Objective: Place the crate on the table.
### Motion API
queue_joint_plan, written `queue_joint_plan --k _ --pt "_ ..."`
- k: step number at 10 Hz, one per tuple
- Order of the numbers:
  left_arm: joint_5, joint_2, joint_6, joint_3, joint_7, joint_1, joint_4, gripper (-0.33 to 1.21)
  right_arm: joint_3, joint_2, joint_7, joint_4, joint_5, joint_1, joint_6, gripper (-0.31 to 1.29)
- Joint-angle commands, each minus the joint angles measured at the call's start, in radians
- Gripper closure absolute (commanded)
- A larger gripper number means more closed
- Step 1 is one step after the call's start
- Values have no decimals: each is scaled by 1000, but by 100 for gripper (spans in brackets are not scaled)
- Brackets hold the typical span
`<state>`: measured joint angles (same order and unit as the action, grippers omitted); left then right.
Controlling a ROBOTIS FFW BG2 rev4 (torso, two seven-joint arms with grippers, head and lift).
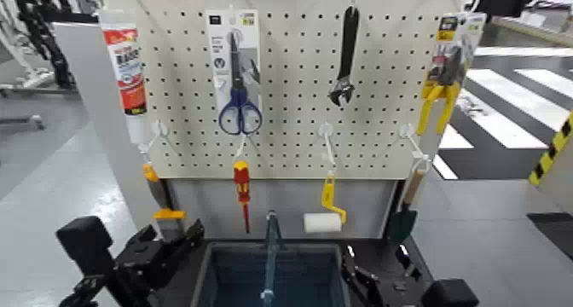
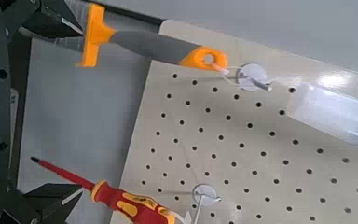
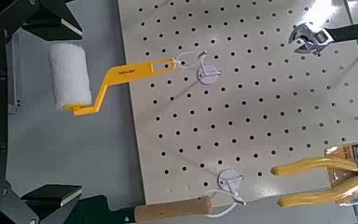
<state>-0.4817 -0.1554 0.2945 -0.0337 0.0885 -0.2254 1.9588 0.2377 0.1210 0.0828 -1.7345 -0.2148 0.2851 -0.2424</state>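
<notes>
The crate (image 1: pixel 271 276) sits low and near, between the left gripper (image 1: pixel 162 252) and the right gripper (image 1: pixel 375 280), each pressed against one side, though whether the fingers clamp it I cannot tell, below the pegboard (image 1: pixel 290 80).

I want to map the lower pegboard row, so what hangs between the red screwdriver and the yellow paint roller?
Nothing hangs there. In the head view, only bare grey panel separates the red screwdriver from the paint roller, and the crate's blue handle rises into that gap from below.
</notes>
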Motion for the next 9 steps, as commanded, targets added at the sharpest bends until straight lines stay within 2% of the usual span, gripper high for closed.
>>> queue_joint_plan --k 1,2,5,9 --pt "129 2 -129 23 -26 -37 -1 12 -1 -1 0 -5 0 5 -2 14" --pt "167 4 -193 34 -52 -55 0 12 -3 -1 -2 -10 0 5 -2 14" --pt "244 7 -282 44 -93 -104 6 12 -8 -4 -5 -11 2 8 -6 14" --pt "295 4 -311 48 -101 -118 0 12 -9 -6 -8 -11 2 8 -6 14"
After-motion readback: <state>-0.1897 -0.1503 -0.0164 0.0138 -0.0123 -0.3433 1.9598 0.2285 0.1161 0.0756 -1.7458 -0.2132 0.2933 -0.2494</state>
